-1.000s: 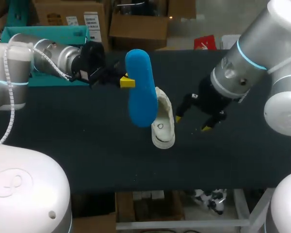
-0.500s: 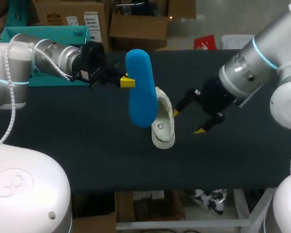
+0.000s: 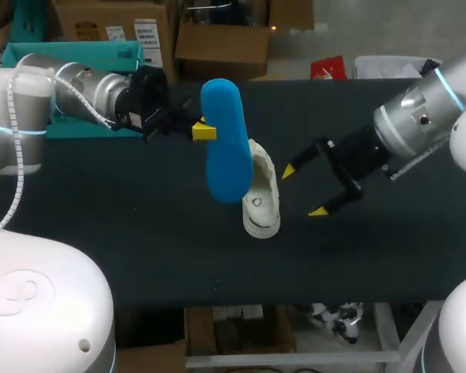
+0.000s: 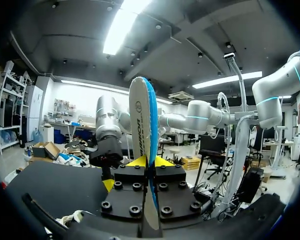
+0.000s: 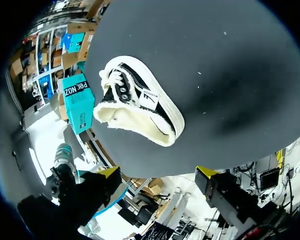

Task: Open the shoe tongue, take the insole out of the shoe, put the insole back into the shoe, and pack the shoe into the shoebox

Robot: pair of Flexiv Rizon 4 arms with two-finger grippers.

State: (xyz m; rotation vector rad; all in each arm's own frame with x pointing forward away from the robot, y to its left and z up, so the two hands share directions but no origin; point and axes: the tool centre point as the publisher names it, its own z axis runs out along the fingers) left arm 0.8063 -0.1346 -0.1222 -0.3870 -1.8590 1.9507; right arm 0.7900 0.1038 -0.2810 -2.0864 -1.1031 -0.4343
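**Head view and wrist views: insole held aloft, shoe on the table**

Head view. The blue insole [image 3: 220,144] is gripped about midway along its left edge by the left gripper [image 3: 204,130]. It is held above the dark table [image 3: 140,241] and hangs partly in front of the shoe [image 3: 262,203]. The shoe rests on the table near the middle. The right gripper [image 3: 302,189] is placed just beside the shoe on the right-arm side. Its fingers are spread wide, with nothing between them and no contact with the shoe. The teal shoebox [image 3: 78,54] is seen at the far left of the table, behind the left arm and well apart from the shoe.

Left wrist view. The insole [image 4: 141,117] is seen edge-on and upright. It is clamped from both sides between the yellow fingertips [image 4: 136,161].

Right wrist view. The shoe [image 5: 140,107], with black upper, white laces and pale sole, lies ahead of the parted fingers [image 5: 206,172]. The shoebox [image 5: 77,105] is seen beyond the shoe.
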